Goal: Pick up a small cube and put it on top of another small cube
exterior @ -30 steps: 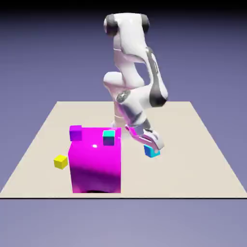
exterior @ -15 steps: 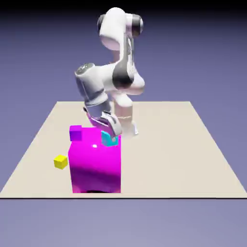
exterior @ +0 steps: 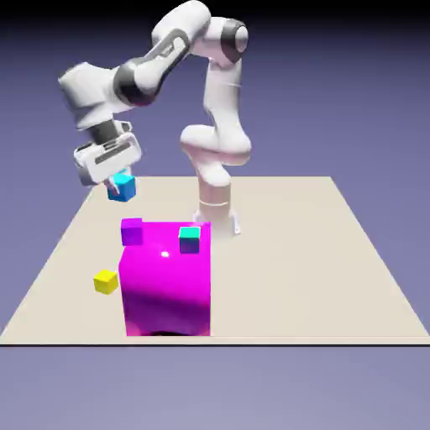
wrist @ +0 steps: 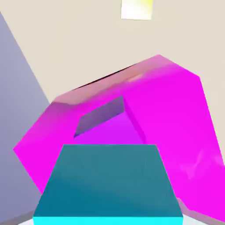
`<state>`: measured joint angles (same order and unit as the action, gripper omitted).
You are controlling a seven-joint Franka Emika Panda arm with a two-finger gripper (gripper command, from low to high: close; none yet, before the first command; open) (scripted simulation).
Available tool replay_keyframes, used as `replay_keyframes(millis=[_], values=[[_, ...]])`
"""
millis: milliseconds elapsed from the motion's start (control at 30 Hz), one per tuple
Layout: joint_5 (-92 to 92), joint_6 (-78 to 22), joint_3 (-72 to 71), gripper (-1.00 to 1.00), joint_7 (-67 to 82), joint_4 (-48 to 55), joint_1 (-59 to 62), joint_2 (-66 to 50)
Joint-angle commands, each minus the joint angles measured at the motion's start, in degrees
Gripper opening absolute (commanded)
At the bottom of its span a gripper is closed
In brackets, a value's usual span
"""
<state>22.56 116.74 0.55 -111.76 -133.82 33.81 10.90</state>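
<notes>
High above the desk [exterior: 353, 252], at the exterior view's left, the claw [exterior: 112, 183] grips the small cyan cube [exterior: 123, 186] (it fills the hand view's bottom), clear of the big magenta block [exterior: 166, 285] carrying a purple cube [exterior: 132, 231] and a teal-topped cube [exterior: 190, 239].

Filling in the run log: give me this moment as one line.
phase: carrying | end effector: shut on cyan cube, raised above table | below: purple cube on magenta block | stacked: not yet
</notes>
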Motion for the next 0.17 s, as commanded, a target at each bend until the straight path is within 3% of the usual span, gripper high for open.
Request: replay_keyframes(millis=[0, 33, 67, 133], values=[[0.5, 2.4, -0.4, -1.00, 0.4, -1.7, -0.3, -0.8], [0.6, 2.6, -0.4, -1.00, 0.5, -1.8, -0.3, -0.8], [0.6, 2.6, -0.4, 1.00, 0.5, -1.8, -0.3, -0.8], [0.0, 0.1, 0.0, 1.00, 0.0, -0.1, 0.0, 0.0]])
